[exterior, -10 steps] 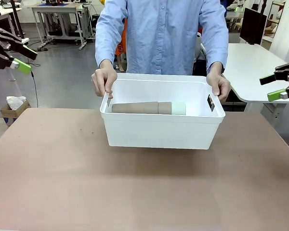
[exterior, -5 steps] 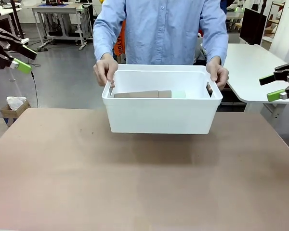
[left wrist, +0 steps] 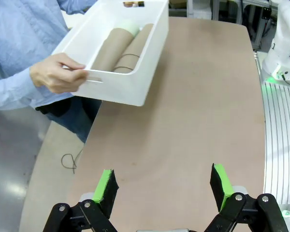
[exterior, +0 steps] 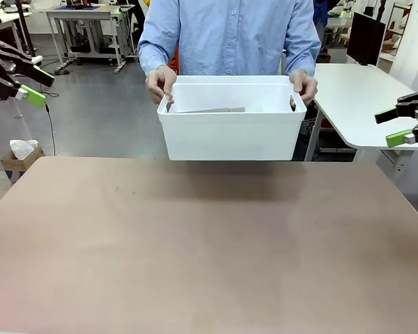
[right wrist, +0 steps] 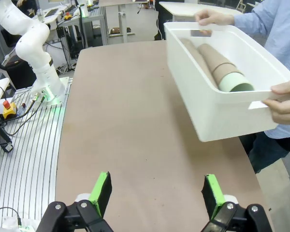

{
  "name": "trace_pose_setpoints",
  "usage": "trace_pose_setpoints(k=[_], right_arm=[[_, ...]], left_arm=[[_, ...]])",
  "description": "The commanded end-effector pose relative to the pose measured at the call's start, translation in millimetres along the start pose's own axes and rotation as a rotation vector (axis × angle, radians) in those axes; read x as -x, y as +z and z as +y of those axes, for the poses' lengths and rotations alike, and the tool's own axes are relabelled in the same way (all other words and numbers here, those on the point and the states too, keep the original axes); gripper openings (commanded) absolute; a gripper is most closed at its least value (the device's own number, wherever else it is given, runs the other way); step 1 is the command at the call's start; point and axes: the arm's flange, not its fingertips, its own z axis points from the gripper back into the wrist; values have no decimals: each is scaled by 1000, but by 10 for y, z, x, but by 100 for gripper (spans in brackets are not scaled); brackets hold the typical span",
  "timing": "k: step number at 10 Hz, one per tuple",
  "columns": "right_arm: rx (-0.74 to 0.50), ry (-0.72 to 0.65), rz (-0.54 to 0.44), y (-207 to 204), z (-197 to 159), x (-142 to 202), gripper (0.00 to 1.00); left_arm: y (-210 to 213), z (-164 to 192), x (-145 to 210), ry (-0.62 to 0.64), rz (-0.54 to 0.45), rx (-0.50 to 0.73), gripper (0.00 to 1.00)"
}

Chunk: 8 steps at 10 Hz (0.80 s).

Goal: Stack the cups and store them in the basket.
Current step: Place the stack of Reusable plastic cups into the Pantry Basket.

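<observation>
Cups (right wrist: 217,67), nested and lying loose in the white basket (exterior: 230,136), held off the table at 12 o'clock by the person's hands (exterior: 161,83) clamped on its handles, both grippers (left wrist: 164,186) apart and empty: tilting risks sliding or spilling.

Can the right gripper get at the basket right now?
Probably not: the person's hands hold the basket lifted off the table at the far edge, while the open right gripper hangs far off to the side.
</observation>
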Motion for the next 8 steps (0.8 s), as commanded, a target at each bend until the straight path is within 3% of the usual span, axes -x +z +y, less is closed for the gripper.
trace_pose_setpoints(k=[1,8], right_arm=[[15,-12,-13,-2,-9,-31,100],[15,-12,-13,-2,-9,-31,100]], left_arm=[[18,5,-35,5,4,-3,100],[18,5,-35,5,4,-3,100]])
